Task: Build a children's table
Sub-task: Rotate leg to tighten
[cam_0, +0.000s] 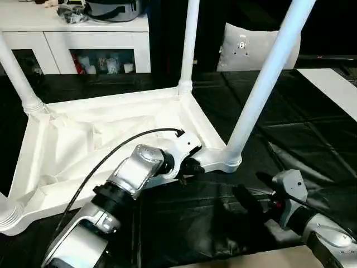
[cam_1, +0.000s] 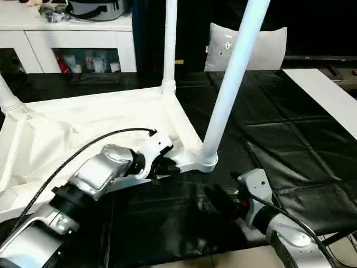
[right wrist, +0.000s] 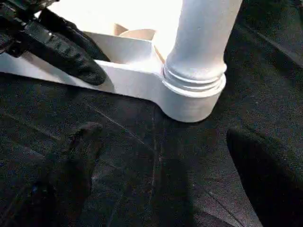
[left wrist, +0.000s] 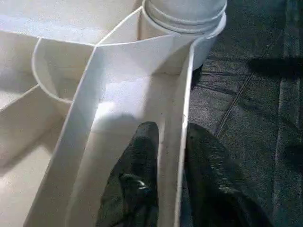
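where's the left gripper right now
In the left eye view the left gripper sits at the near edge of the upturned tabletop, its fingers either side of the rim wall, just left of the near right leg.

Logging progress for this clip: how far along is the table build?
Mostly done: the tabletop lies upside down with legs standing in its corner sockets, the near one seated. In hand: the left tool pinches the tabletop's rim beside that leg. The right tool hangs open over the mat. Left: turning it upright.

Smooth white plastic tabletop (cam_0: pixel 83 139) (black quilted mat (cam_0: pixel 312 139)).
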Motion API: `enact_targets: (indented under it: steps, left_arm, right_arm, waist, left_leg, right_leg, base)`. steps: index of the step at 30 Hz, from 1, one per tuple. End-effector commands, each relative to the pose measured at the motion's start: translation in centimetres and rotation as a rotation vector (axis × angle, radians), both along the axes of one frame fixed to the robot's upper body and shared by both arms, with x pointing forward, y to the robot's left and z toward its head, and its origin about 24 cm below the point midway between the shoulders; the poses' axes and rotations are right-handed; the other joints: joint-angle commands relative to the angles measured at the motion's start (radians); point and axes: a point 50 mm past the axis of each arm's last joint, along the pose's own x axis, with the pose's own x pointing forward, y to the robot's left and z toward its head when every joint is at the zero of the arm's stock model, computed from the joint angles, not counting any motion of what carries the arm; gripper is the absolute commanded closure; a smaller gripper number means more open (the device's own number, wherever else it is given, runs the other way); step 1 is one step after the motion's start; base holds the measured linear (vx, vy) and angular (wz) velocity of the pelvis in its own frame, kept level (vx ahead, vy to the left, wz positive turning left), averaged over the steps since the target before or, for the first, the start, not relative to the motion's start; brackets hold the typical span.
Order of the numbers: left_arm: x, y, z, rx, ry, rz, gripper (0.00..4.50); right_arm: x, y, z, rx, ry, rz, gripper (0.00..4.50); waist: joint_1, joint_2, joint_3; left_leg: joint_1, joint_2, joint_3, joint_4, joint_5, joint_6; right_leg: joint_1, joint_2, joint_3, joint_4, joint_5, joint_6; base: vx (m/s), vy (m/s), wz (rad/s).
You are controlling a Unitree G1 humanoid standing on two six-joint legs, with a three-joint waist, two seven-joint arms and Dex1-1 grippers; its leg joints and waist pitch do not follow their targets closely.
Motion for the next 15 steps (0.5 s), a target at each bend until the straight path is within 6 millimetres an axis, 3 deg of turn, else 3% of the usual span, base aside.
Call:
enact_targets:
  steps: [1, 9, 11, 12, 13, 15]
  left_arm:
    - [0.4, 0.3, 0.0, 0.037, -0.026, 0.007, 3.78]
    - [0.2, 0.0, 0.2, -0.008, -0.028, -0.055, 4.48]
    - [0.1, 0.2, 0.3, -0.029, -0.036, -0.085, 4.48]
    - [-0.2, 0.5, 0.8, -0.069, -0.07, -0.161, 4.48]
    - [-0.2, 0.5, 0.8, -0.073, -0.074, -0.172, 4.48]
    - [-0.6, 1.4, 0.8, -0.071, -0.079, -0.231, 4.48]
  right_arm:
    - [0.1, -0.5, -0.3, 0.001, -0.003, 0.004, 0.0]
    - [0.2, -0.9, -1.1, 0.008, -0.002, 0.011, 0.0]
    - [0.2, -1.0, -1.0, 0.015, -0.015, 0.015, 0.0]
    - [0.4, -1.0, -0.9, 0.027, -0.041, 0.021, 0.0]
    - [0.4, -1.0, -0.9, 0.029, -0.044, 0.021, 0.0]
    - [0.7, -1.0, -0.5, 0.048, -0.07, 0.032, 0.0]
  waist:
    - [-0.001, -0.004, -0.042]
    - [-0.002, -0.005, -0.043]
    - [-0.002, -0.004, -0.046]
    - [-0.002, -0.005, -0.048]
    - [-0.002, -0.005, -0.048]
    - [-0.004, -0.004, -0.052]
  left_leg:
    - [0.028, 0.072, -0.027, -0.088, -0.346, 0.023]
    - [0.024, 0.074, -0.026, -0.091, -0.334, 0.033]
    - [0.024, 0.075, -0.025, -0.091, -0.303, 0.049]
    - [0.021, 0.074, -0.023, -0.088, -0.262, 0.074]
    - [0.021, 0.074, -0.023, -0.088, -0.262, 0.074]
    - [0.019, 0.073, -0.018, -0.08, -0.191, 0.117]
  right_leg:
    - [-0.003, -0.057, 0.024, -0.098, -0.163, -0.233]
    - [-0.002, -0.056, 0.023, -0.099, -0.154, -0.236]
    - [0.001, -0.056, 0.022, -0.095, -0.101, -0.243]
    - [0.005, -0.057, 0.021, -0.092, -0.039, -0.252]
    - [0.005, -0.057, 0.021, -0.092, -0.039, -0.252]
    - [0.01, -0.058, 0.02, -0.083, 0.051, -0.265]
  base:
    - [0.0, 0.0, 0.0]
    - [0.0, 0.0, 0.0]
    - [0.0, 0.0, 0.0]
    - [0.0, 0.0, 0.0]
    - [0.0, 0.0, 0.0]
    - [0.0, 0.0, 0.0]
